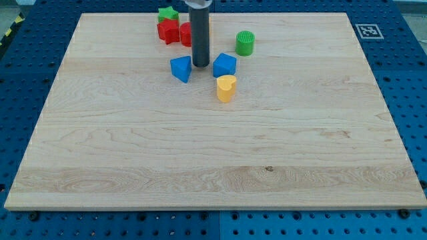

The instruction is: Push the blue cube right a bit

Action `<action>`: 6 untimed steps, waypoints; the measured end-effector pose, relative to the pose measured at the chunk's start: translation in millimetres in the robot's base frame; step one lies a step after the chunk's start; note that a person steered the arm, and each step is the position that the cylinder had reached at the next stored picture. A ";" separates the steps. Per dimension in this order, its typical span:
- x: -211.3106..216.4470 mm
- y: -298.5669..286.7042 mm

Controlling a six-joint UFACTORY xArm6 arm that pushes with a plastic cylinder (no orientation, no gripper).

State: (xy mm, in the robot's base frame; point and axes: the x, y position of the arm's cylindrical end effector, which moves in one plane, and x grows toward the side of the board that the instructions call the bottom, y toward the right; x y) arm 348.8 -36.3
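Currently the dark rod's tip (201, 65) is set down on the pale wooden counter (213, 147), in the gap between two blue pieces. No gripper is fitted, so no open or clenched state can be told. The blue cube (225, 65), small and solid-looking, sits just beside the tip on the view's right, very close, though contact cannot be confirmed. A blue wedge-like block (181, 69) is just beside the tip on the view's left. A yellow heart-shaped block (226, 87) lies below and right of the tip, touching or nearly touching the cube's lower edge. A green cylinder (245, 43) stands above and right of the tip; red blocks (171, 31) and a green star-like block (168, 13) are above-left, partly hidden by the rod.

The step is judged to be approach done, push about to begin. A short slide toward the view's right is called for, kept level with the cube's middle so the yellow block is not dragged along.
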 end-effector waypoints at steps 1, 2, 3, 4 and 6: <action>1.2 -1.9; 3.1 -1.1; 17.5 7.8; 29.4 21.2; 37.3 47.2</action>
